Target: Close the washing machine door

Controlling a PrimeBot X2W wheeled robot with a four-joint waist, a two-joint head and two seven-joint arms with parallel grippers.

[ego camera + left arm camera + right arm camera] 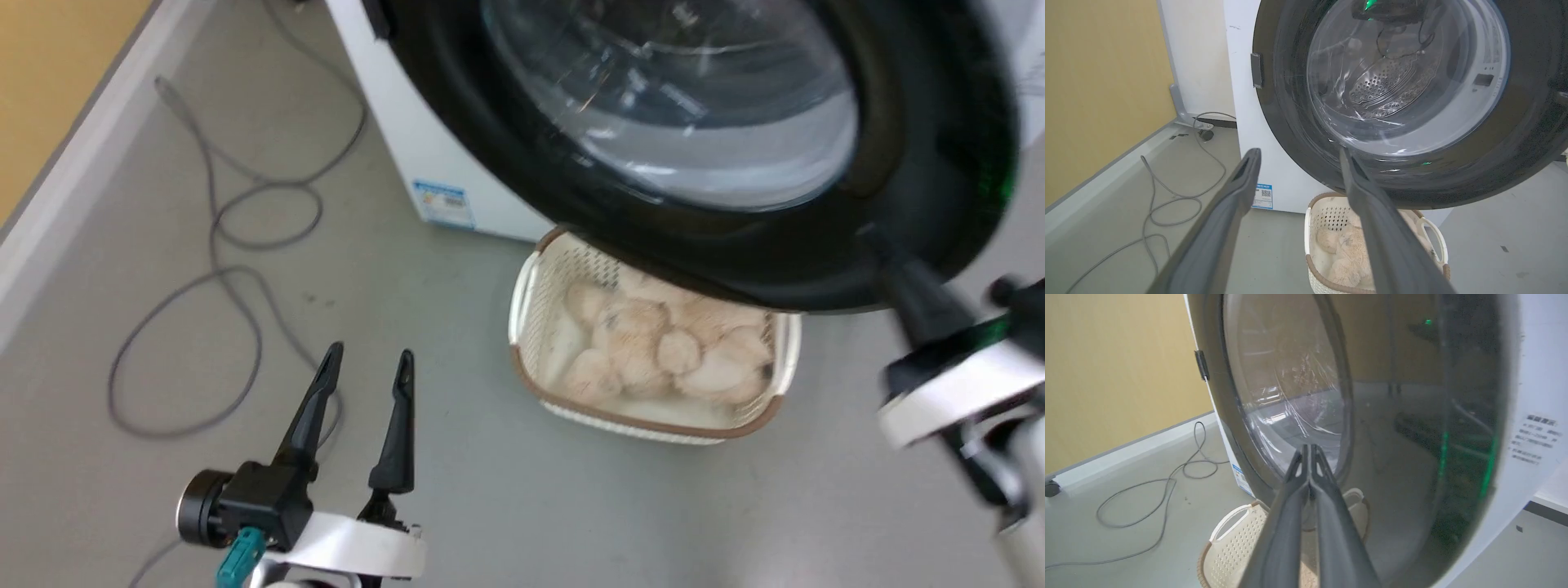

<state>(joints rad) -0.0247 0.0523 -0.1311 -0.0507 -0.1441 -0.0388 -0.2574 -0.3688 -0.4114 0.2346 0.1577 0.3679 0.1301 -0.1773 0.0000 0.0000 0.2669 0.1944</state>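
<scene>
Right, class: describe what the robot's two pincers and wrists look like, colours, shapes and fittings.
Both pincers have two long, slim, dark fingers tapering to the tip. The left pincer sits on a black block with a black cylinder at its side, a small teal tab below and a white wrist cuff. The right pincer has a similar white cuff, blurred in the head view.

Laundry corner, home or test room, cannot tell which: white front-loading washing machine (424, 155) on bare grey floor (490, 490), yellow wall (49, 65), pale skirting (49, 220), loose cable (214, 233), laundry basket (571, 269) holding plush toy (653, 351).
</scene>
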